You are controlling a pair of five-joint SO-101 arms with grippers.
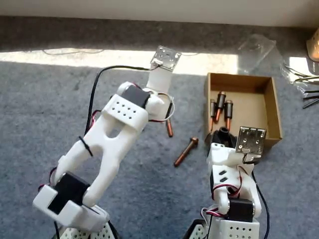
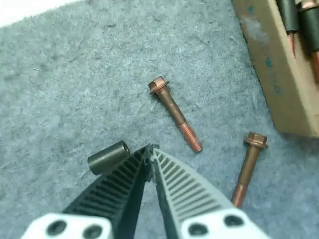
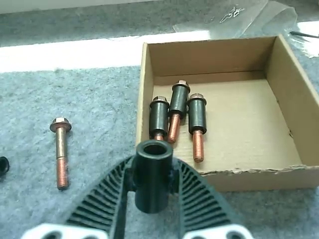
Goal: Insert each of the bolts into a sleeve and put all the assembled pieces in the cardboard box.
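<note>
Right wrist view: right pincer (image 3: 152, 167) clenched on upright sleeve (image 3: 152, 186), open bore showing. Box (image 3: 209, 46) just beyond pincer; loose bolt (image 3: 61, 149) beside. Left pincer (image 2: 150, 149) clenched, empty; best feed bolt shank-first, squarely.

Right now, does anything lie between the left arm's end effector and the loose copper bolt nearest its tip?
Nothing visible does. Only bare grey carpet separates the left end effector from the copper-coloured metal bolt. The short black cylindrical sleeve lies beside the end effector, off that line.
</note>
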